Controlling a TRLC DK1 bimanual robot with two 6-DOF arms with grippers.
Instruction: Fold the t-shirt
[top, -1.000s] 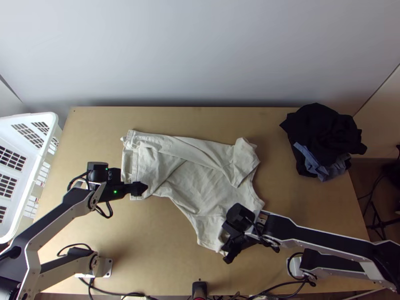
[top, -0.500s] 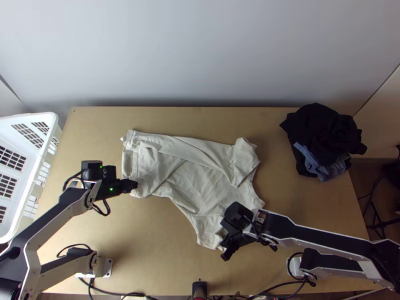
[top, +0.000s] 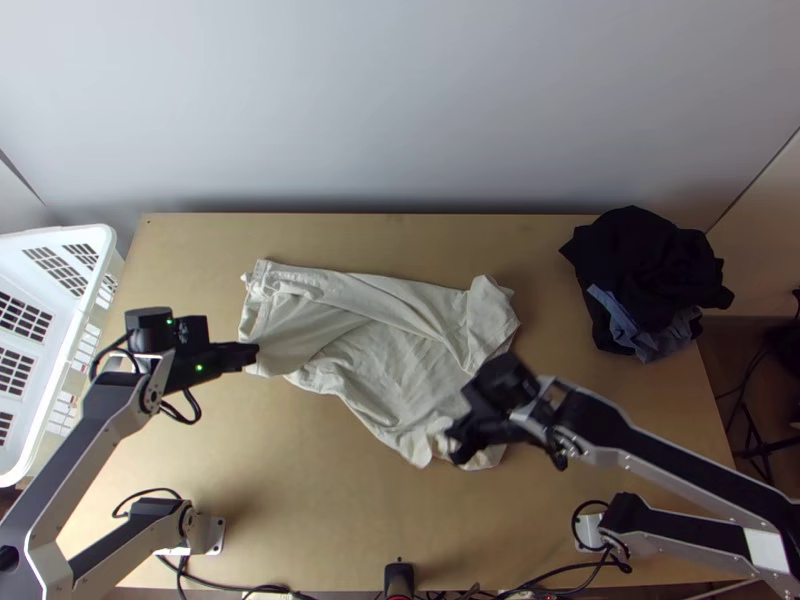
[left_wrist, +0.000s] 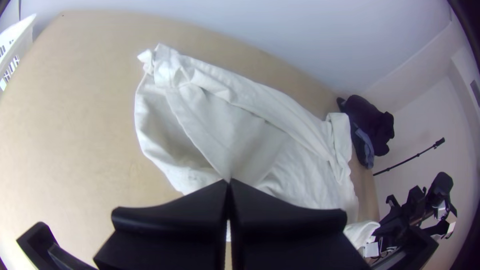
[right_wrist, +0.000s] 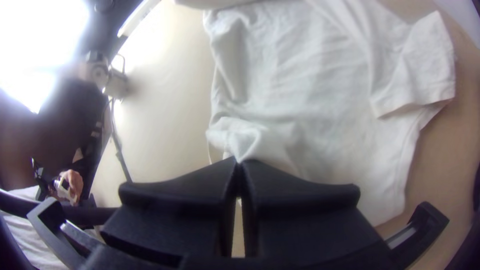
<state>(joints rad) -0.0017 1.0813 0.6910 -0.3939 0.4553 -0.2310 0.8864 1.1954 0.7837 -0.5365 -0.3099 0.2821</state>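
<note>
- At the near edge of the tabletop (top: 300, 480), about midway between its near corners, stands a small black device (top: 399, 578), with dark cables (top: 225, 586) running along that edge to either side.
- The two arm bases stand inside the near corners, the left base (top: 212, 535) by one, the right base (top: 588, 530) by the other.
- The right tool (top: 456, 448) is on the near side of the t-shirt (top: 400, 350), right of the tabletop's middle. Its fingers (right_wrist: 180, 192) are pressed together, pinching a bit of the near border, which puckers into a small peak at the tips.
- The t-shirt lies across the middle of the tabletop, one end towards the left edge, the other reaching right of centre. A long strip of it is folded over along the far side; the sleeve (top: 492, 312) at the right end is laid inward over the body. The near side is uneven and wrinkled.
- The left tool (top: 248, 356) is at the near side of the shirt's left end, towards the left edge. Its fingers (left_wrist: 170, 210) are closed together on the cloth, which draws up in a taut fold to the tips.
- Along the left edge, towards the far left corner, stands a white basket (top: 98, 236).
- By the right edge, towards the far right corner, dark clothes (top: 645, 262) lie bunched, with a blue-grey cloth (top: 650, 345) on their near side.
</note>
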